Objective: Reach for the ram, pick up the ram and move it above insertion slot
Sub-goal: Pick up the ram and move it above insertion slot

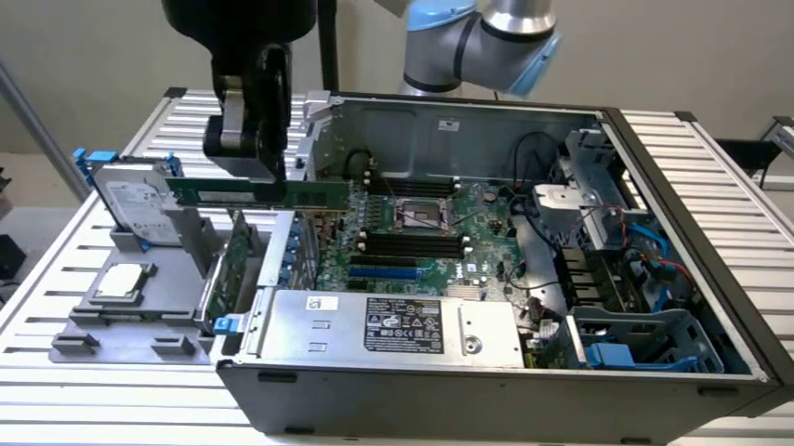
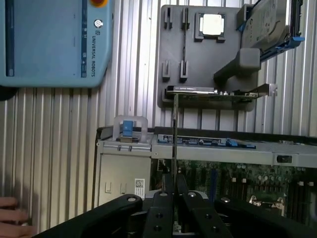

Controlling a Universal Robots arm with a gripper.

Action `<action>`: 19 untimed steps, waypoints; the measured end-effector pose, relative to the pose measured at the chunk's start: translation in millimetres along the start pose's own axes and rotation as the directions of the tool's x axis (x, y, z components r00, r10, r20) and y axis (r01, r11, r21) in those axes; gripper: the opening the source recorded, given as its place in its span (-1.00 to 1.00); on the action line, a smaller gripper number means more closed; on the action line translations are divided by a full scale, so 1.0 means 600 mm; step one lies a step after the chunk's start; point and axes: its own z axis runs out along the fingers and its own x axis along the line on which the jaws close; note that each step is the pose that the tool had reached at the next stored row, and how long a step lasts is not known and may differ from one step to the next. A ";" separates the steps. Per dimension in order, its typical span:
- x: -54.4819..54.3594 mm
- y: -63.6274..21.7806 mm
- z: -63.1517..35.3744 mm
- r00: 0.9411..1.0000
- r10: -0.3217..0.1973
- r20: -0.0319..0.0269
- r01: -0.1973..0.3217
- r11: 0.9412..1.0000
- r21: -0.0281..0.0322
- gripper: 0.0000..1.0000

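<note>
Exterior view
Gripper (image 1: 258, 177): clamped narrow on the ram, holding it clear of everything beneath.
Ram (image 1: 255, 192): long green stick held level below the gripper, hanging over the case's edge.
Memory slots (image 1: 410, 246): black, on the motherboard (image 1: 429, 232), below the gripper and off to the exterior view's right, well apart from the ram.
Parts holder (image 1: 130, 311): grey, below the gripper, bearing a hard drive (image 1: 134, 206) and expansion card (image 1: 233, 265).

Wrist view
Fingers (image 2: 167, 186): pressed together on the ram's (image 2: 175, 126) thin edge.
Person's hand (image 2: 14, 216): resting on the table beside the case.

Risk
Slip: the thin-edge grip could let the stick tilt.
Collision: the ram's end passes near the case wall (image 1: 325, 125).
</note>
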 end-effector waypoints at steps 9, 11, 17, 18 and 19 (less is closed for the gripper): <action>-0.008 -0.065 -0.004 1.000 0.000 0.000 0.000 1.000 0.000 -0.73; -0.014 -0.076 -0.004 1.000 0.000 0.000 0.000 1.000 0.000 -0.73; -0.045 -0.102 -0.003 1.000 0.000 0.000 0.000 1.000 0.000 -0.73; -0.051 -0.105 -0.002 1.000 0.000 0.000 0.000 1.000 0.000 -0.73; -0.057 -0.109 -0.002 1.000 0.000 0.000 0.000 1.000 0.000 -0.73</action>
